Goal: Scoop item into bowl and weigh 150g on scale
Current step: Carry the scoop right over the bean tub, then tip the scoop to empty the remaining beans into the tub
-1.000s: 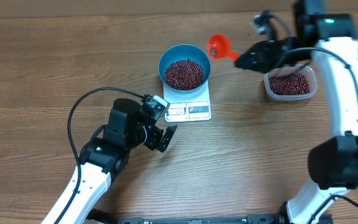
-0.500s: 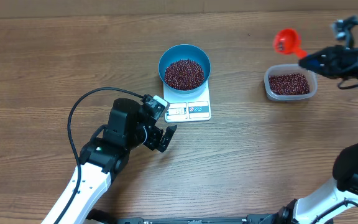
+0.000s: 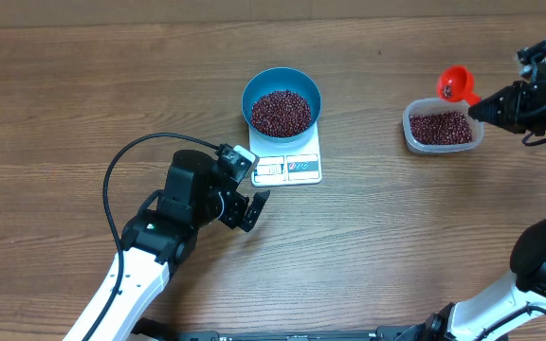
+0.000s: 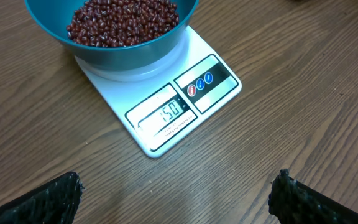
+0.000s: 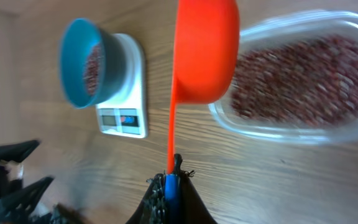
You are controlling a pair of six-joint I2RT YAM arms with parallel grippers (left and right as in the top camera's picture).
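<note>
The blue bowl point(image 3: 282, 102) stands on the white scale point(image 3: 292, 169), holding a heap of dark red beans point(image 3: 281, 112). In the left wrist view the bowl point(image 4: 123, 55) and its beans point(image 4: 123, 18) fill the top, and the scale point(image 4: 219, 84) display reads 150. My left gripper point(image 3: 249, 204) rests open just in front of the scale, with nothing between its fingers point(image 4: 48, 202). My right gripper point(image 3: 486, 106) is shut on the thin handle of an orange scoop point(image 3: 456, 85), which hangs over the far edge of the clear tub point(image 3: 442, 128). The right wrist view shows the scoop point(image 5: 207, 50) and gripper point(image 5: 171, 180).
The clear plastic tub point(image 5: 303, 81) at the right holds more beans. The left arm's black cable point(image 3: 126, 156) loops over the table left of the scale. Bare wooden table point(image 3: 377, 227) lies between the scale and the tub.
My right arm has swung the orange scoop from beside the bowl over to the tub at the right. The left arm, bowl and scale have not moved.
</note>
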